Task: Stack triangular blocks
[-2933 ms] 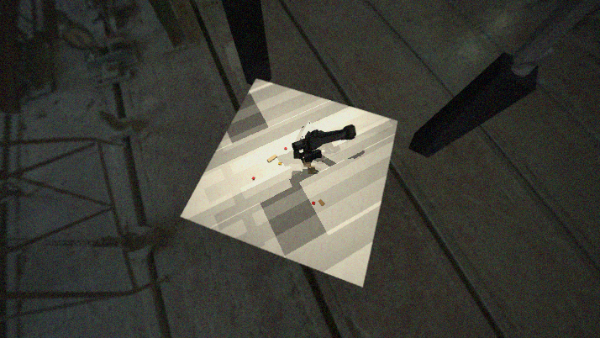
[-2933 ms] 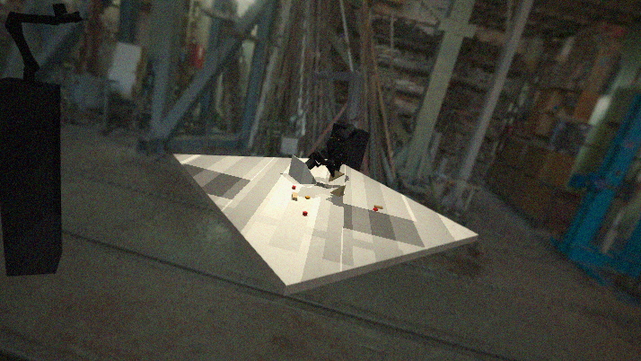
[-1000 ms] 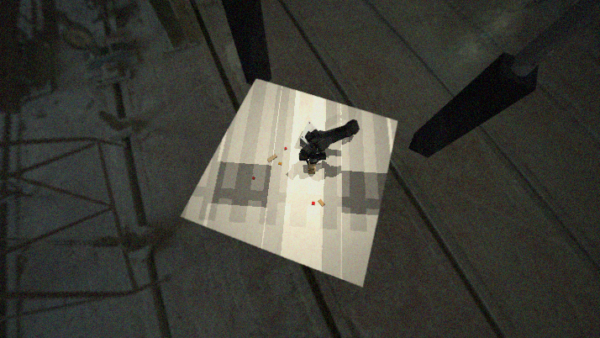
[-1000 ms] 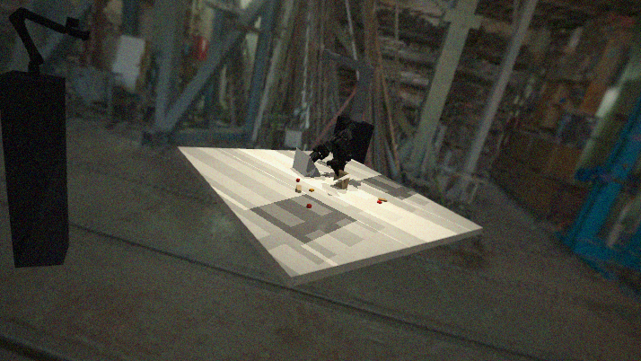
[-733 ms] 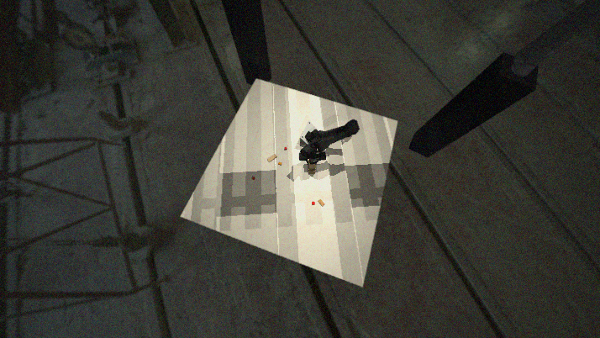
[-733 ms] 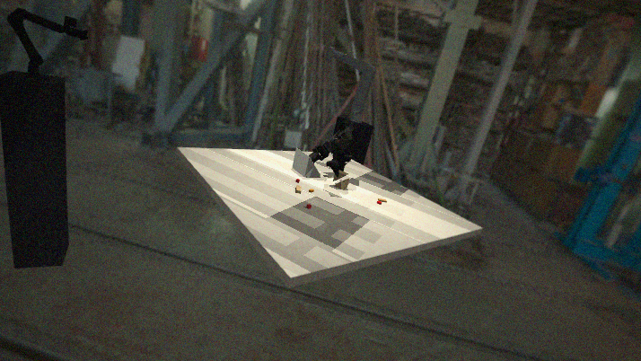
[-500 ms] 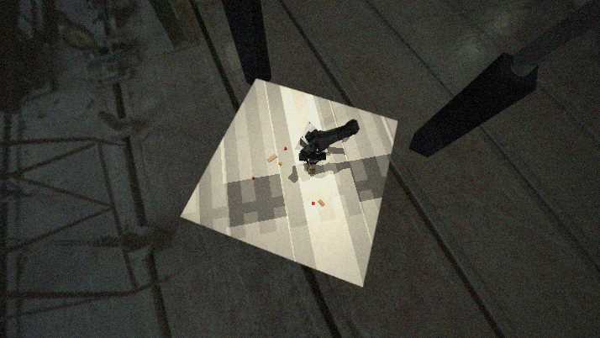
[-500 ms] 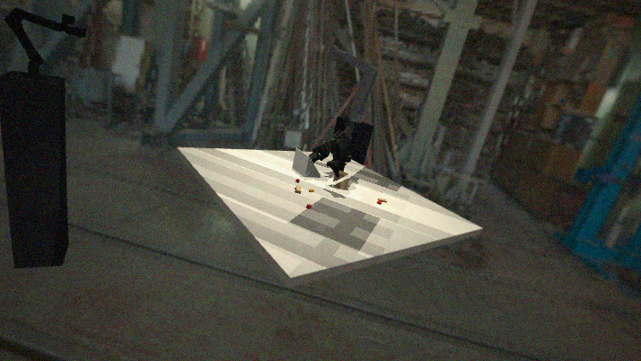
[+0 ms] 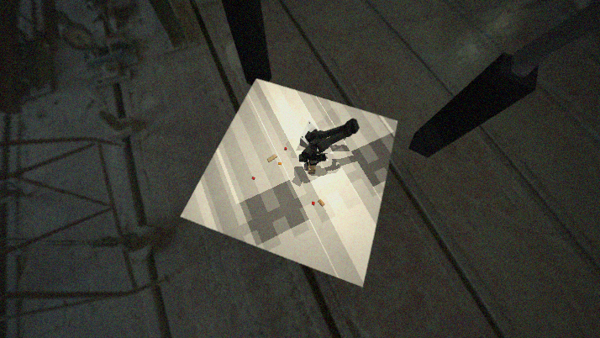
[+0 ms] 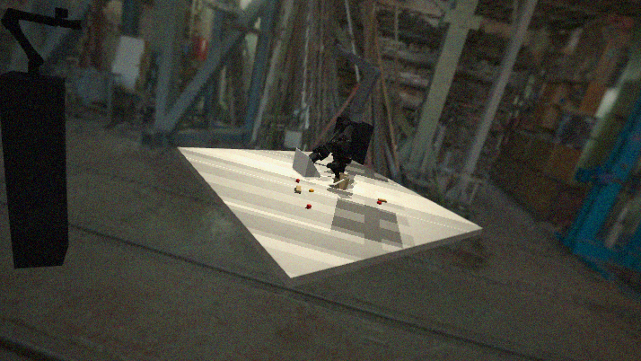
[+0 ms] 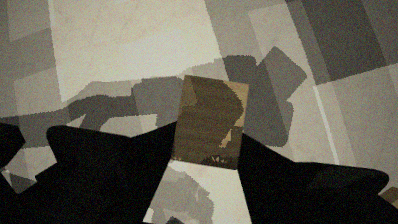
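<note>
My gripper [image 9: 312, 163] [image 10: 339, 173] [image 11: 206, 128] is shut on a brown wooden block [image 9: 312, 169] [image 10: 343, 181] [image 11: 210, 122], one of the triangular blocks. In the wrist view its roughly rectangular face shows between the black fingers, partly in shadow. In the exterior view it is low over the table or on it; I cannot tell whether it touches. A second triangular block cannot be told apart under or beside it. A pale wooden block [image 9: 272, 158] [image 10: 298, 189] lies apart from the gripper; its exact shape is too small to tell.
A small orange piece [image 9: 280, 163] [image 10: 311, 190] lies near the pale block. Red pieces [image 9: 286, 148] [image 10: 297, 180] lie scattered. A tan piece [image 9: 321, 203] [image 10: 381, 200] lies beside a red one [image 9: 313, 203] [image 10: 379, 202]. A grey upright panel [image 10: 304, 163] stands near the arm. Patterned shadows cross the table [image 9: 235, 143].
</note>
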Robot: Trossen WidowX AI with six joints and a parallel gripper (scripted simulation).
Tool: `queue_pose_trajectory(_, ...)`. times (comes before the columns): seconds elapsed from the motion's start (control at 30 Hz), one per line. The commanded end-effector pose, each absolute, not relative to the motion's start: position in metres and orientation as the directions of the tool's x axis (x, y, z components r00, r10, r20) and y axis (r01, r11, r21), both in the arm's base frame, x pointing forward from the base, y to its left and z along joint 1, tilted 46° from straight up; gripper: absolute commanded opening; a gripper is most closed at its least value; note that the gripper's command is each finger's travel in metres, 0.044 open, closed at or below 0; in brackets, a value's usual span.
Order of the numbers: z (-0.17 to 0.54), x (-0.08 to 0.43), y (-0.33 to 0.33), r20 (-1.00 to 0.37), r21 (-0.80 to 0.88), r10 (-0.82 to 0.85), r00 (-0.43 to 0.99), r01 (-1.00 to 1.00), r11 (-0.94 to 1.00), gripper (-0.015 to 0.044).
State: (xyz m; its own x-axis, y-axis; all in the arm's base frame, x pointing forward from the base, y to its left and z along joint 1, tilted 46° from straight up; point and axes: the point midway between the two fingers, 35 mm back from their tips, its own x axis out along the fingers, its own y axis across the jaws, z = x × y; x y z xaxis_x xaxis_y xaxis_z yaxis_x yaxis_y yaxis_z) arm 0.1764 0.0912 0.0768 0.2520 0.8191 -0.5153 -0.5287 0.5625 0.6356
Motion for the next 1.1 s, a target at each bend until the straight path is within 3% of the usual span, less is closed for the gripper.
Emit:
queue_pose_trajectory(0.0, 0.0734, 0.1749, 0.0938, -0.516, 0.641, 0.819, 0.249, -0.522, 0.563, 0.0)
queue_pose_trajectory(1.07, 0.0692, 0.1768, 0.1029, -0.511, 0.644, 0.823, 0.249, -0.523, 0.558, 0.0)
